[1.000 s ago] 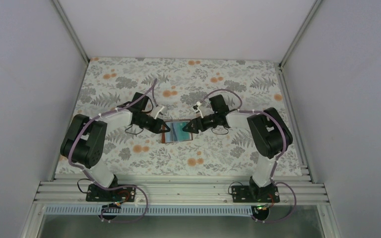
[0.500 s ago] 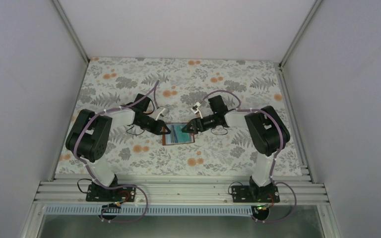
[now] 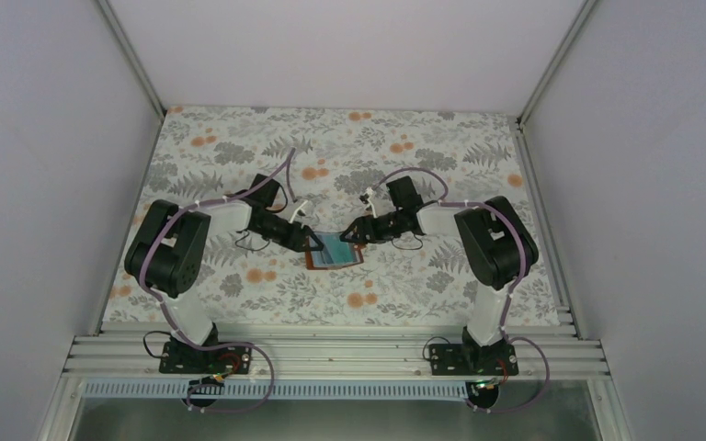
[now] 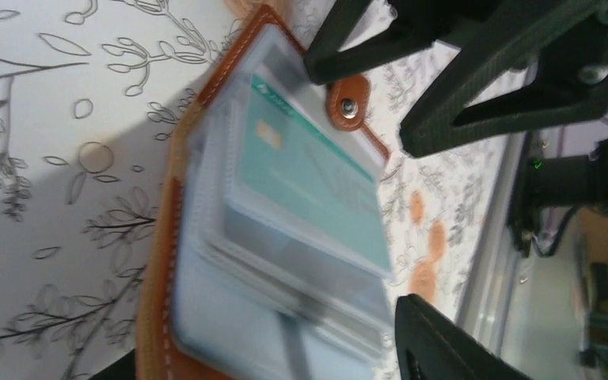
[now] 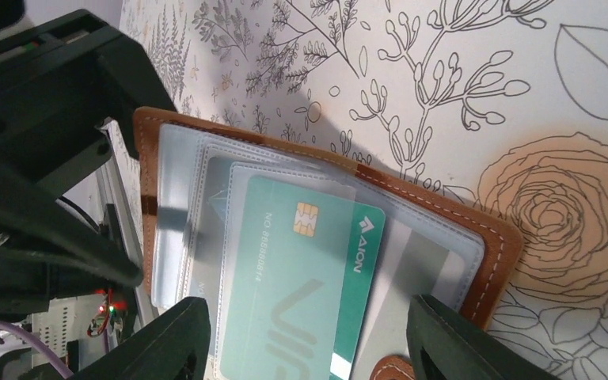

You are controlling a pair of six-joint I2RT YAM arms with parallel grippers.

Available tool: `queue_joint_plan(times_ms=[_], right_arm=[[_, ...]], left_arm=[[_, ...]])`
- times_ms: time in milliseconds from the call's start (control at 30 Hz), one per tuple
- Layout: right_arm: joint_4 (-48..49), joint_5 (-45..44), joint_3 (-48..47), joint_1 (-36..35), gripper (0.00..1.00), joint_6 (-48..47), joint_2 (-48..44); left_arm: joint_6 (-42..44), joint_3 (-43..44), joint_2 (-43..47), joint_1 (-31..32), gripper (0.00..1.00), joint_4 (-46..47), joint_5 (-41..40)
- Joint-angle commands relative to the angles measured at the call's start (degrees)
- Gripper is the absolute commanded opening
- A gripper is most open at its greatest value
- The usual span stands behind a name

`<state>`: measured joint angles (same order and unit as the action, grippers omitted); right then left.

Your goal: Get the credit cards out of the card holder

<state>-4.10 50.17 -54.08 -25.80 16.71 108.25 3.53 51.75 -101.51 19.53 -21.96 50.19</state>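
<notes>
Early stage, prob. first pull: only one card seen, none lying loose in view. Open flat btwn both arms: holder [image 3: 335,250], with teal card [image 5: 301,277] in top clear sleeve [image 5: 206,229], logo end seemingly poking past sleeve edge. Next, prob.: pin holder w/ L gripper [image 3: 312,242], close R gripper [image 5: 309,324] on exposed card end, slide out along sleeve w/o dragging holder. R fingers [image 5: 451,340] spread wide, straddling teal card, pinching nothing. L jaws apart too, at holder's left end; contact unclear.
</notes>
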Motion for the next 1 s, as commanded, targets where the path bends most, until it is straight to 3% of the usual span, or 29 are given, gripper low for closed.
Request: queue_joint_plan(times_ms=[0, 100, 333, 467, 667, 967], right_arm=[[-0.4, -1.6, 0.1, -0.5, 0.63, 1.3, 2.3], [-0.6, -1.6, -0.1, -1.2, 0.61, 1.4, 3.0], [-0.4, -0.6, -0.3, -3.4, 0.53, 1.4, 2.1], [-1.6, -0.4, -0.9, -4.0, 0.5, 0.4, 1.6], [-2.9, -0.6, -1.4, -3.9, 0.49, -0.9, 0.0], [-4.2, 3.6, 1.8, -0.5, 0.49, -6.6, -11.6]], left_arm=[[-0.2, -1.4, 2.4, 0.3, 0.63, 2.5, 8.2], [-2.6, -2.5, 2.1, 0.4, 0.74, 4.6, 9.6], [-4.7, 1.7, -7.6, 0.7, 0.64, 2.4, 10.0], [-5.5, 2.4, -9.4, 1.0, 0.51, 2.3, 10.0], [-4.9, 2.2, -8.5, 1.0, 0.06, 2.5, 9.9], [-1.9, 2.5, -4.5, 1.2, 0.03, 1.5, 9.8]])
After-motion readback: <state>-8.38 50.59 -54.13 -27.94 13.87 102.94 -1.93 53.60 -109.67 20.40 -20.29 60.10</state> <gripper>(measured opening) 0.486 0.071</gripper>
